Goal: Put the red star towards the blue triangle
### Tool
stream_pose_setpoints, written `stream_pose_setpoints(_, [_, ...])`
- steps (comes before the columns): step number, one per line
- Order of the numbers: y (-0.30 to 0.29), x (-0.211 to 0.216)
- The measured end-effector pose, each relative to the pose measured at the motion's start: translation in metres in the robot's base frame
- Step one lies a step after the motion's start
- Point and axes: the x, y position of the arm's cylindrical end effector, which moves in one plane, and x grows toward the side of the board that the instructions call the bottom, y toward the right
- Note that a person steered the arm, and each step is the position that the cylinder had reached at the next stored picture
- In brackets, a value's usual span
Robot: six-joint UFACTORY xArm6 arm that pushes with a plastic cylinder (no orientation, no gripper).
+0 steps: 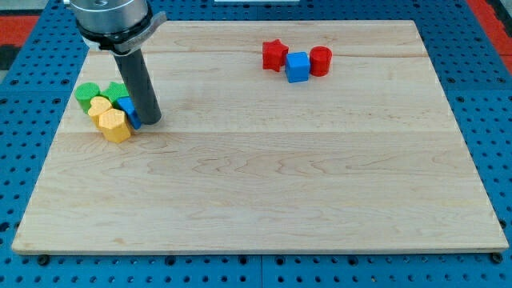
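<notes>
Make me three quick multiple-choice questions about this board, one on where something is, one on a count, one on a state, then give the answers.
1. Where is the red star?
A. the view's top, right of centre
B. the view's bottom left
C. the board's centre

2. How many red blocks are there?
A. one
B. two
C. four

3. Where is my tip?
A. pressed on the red star
B. among the blocks at the view's right
C. at the right side of the left cluster, against the blue triangle

Answers:
1 A, it sits beside the blue cube near the top edge.
2 B, the star and the red cylinder.
3 C, the rod ends beside the green and yellow blocks, far from the star.
</notes>
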Motion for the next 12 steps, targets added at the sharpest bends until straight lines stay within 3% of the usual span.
stream_pose_setpoints(2, [0.190, 0.000])
stream_pose_setpoints(3, [0.292, -0.043])
stream_pose_setpoints(4, [0.314, -0.111])
stream_pose_setpoints(5, [0.288, -0.147])
stream_pose_setpoints(7, [0.140, -0.134])
stream_pose_setpoints(9, [0.090, -0.158])
stream_pose_setpoints(10, [0.036, -0.153])
stream_pose_setpoints(12, [0.024, -0.097])
